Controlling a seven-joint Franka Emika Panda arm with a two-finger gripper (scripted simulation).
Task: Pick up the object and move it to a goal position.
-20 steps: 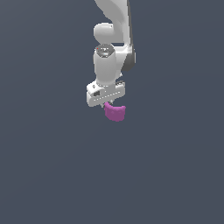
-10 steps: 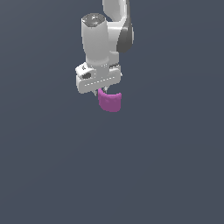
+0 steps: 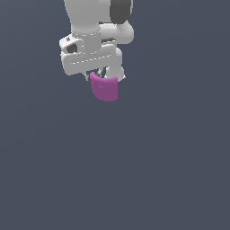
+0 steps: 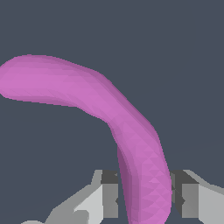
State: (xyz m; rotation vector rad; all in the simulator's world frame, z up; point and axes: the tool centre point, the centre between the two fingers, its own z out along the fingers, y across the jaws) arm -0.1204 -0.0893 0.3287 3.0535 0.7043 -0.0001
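1. Object [image 3: 104,88]: a matte magenta-purple curved solid hanging directly beneath the white gripper [image 3: 99,77], its upper rim visible just below the gripper body in the exterior view, its rounded lower edge free against the plain dark grey background.
2. Wrist view: the object [image 4: 109,122] rises from between the two fingers [image 4: 107,194] and bends away in a long arc; its lower end fills the gap between them.
3. Count: one object, one arm, one gripper with two fingers; no other item appears in either view.
4. Fingers: drawn in to a narrow gap and clamped on the lower end of the object, one grey pad on each side of it, both flanks appearing in contact.
5. Position: the object is held aloft near the upper middle of the exterior view, touching nothing but the fingers; no desk surface can be made out.
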